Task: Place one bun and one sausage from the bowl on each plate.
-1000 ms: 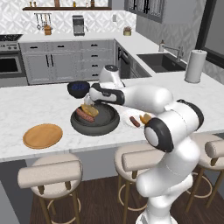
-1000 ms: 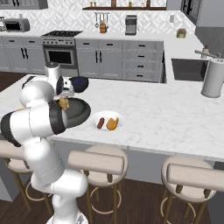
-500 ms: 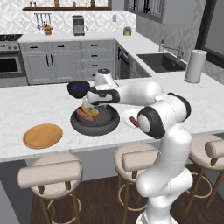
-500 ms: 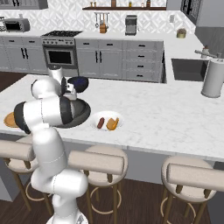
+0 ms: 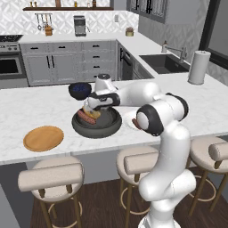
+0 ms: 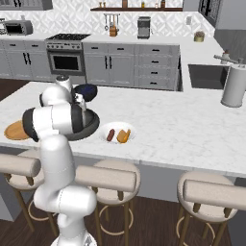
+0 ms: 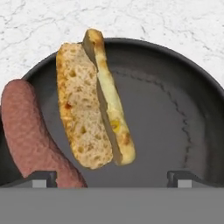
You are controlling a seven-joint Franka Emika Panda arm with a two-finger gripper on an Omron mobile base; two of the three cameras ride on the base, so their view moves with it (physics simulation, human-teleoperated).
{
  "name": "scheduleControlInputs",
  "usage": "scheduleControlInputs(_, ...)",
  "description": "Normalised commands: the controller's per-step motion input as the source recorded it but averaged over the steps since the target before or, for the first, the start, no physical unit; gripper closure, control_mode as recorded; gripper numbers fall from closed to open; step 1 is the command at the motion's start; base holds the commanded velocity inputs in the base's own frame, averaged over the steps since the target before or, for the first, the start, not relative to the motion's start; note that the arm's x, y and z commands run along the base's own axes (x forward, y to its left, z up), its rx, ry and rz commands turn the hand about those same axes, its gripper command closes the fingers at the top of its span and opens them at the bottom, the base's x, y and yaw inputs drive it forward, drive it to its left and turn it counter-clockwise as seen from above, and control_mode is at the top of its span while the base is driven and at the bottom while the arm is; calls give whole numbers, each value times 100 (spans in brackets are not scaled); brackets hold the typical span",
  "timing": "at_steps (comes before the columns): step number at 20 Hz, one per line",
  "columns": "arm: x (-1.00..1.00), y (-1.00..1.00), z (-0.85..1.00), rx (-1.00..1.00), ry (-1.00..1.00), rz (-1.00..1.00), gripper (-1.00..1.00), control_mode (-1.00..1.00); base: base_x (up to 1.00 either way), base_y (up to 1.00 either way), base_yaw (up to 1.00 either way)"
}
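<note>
The arm reaches over the marble counter (image 5: pixel 40 107) with its gripper (image 5: pixel 90 107) just above the bowl (image 5: pixel 97 124); the jaws stand wide apart with nothing between them, and in the hand view the two fingertips (image 7: pixel 41 178) sit at opposite edges, one by the sausage, the other over bare bowl floor; that same view looks straight down into the bowl (image 7: pixel 175 109), where a split bun (image 7: pixel 94 103) lies open with its crumb side up and a sausage (image 7: pixel 33 135) lies just beside it, near the rim; whether bun and sausage touch cannot be told. From the left base view the bun (image 5: pixel 91 113) and sausage (image 5: pixel 86 117) lie in the bowl's left half, under the hand; the wooden plate (image 5: pixel 43 138) sits bare on the counter, well apart to the bowl's left; a small blue bowl (image 5: pixel 80 90) stands just behind the big bowl. In the right base view the white plate (image 6: pixel 119 132) lies just right of the bowl (image 6: pixel 89 126) and carries a sausage (image 6: pixel 111 135) and a bun (image 6: pixel 124 136) side by side; the wooden plate (image 6: pixel 14 130) shows partly behind the arm; a paper towel roll (image 6: pixel 235 86) stands far right near the sink (image 6: pixel 204 76); stools (image 6: pixel 108 178) line the counter's near side.
</note>
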Motion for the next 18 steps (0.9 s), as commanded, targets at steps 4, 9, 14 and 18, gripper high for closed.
scheduleControlInputs(4, 29, 1, -31, 0, -3, 0, -100, -100, 0, 0, 0)
scheduleControlInputs(9, 24, 2, -34, 0, 0, 0, -100, -100, 0, 0, 0)
scheduleControlInputs(14, 10, 13, -27, 0, 0, 0, -100, -100, 0, 0, 0)
scheduleControlInputs(18, 3, 20, -31, 0, 0, 0, 100, -100, 0, 0, 0)
